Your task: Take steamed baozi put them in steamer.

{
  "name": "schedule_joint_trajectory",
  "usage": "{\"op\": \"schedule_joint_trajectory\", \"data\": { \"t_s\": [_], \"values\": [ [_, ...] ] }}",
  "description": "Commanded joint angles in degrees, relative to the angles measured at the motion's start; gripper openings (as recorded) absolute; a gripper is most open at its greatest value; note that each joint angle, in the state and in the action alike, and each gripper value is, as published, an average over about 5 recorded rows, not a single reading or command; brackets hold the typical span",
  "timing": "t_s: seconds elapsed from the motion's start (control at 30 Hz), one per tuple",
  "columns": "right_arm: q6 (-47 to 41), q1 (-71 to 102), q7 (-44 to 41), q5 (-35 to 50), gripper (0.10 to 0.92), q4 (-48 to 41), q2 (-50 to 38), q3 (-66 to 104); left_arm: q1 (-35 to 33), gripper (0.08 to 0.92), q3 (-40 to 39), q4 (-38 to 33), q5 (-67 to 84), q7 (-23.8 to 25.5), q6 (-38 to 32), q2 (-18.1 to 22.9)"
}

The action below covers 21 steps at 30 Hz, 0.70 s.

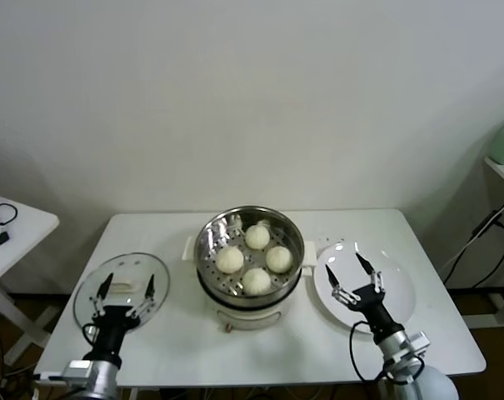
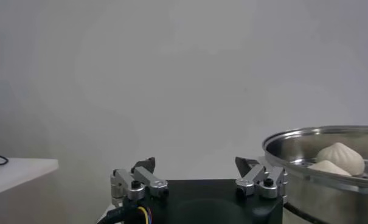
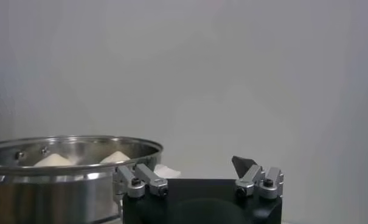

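Several cream-white steamed baozi (image 1: pixel 256 258) lie inside the shiny steel steamer (image 1: pixel 210 237) at the middle of the table. Two of them show over the steamer (image 2: pixel 305 141) rim in the left wrist view, and their tops peek over the steamer (image 3: pixel 80 149) rim in the right wrist view. My right gripper (image 1: pixel 348 265) stands open above the bare white plate (image 1: pixel 401 287), to the right of the steamer, holding nothing. My left gripper (image 1: pixel 127 284) stands open over the glass lid (image 1: pixel 89 292), to the left of the steamer, with nothing between its fingers.
The steamer rests on a white cooker base (image 1: pixel 252 315). A small side table (image 1: pixel 18 229) with a black cable stands at the far left. Black cables (image 1: pixel 476 237) hang by a shelf at the far right. A plain wall rises behind the white table (image 1: pixel 177 333).
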<state>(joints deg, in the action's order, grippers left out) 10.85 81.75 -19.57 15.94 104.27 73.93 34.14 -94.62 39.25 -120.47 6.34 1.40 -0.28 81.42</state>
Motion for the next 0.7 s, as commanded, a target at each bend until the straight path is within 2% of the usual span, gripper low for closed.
{"op": "schedule_joint_trajectory", "data": {
  "t_s": [0.03, 0.7],
  "values": [
    [1.4, 4.16, 0.01, -0.55, 0.823, 1.09, 3.5, 1.93, 0.03, 0.823, 1.2, -0.02, 1.31, 0.68, 0.19, 0.09],
    [1.7, 4.19, -1.02, -0.92, 0.823, 1.72, 3.4, 1.08, -0.79, 0.823, 3.15, -1.21, 3.41, 3.06, 0.56, 0.22]
  ]
}}
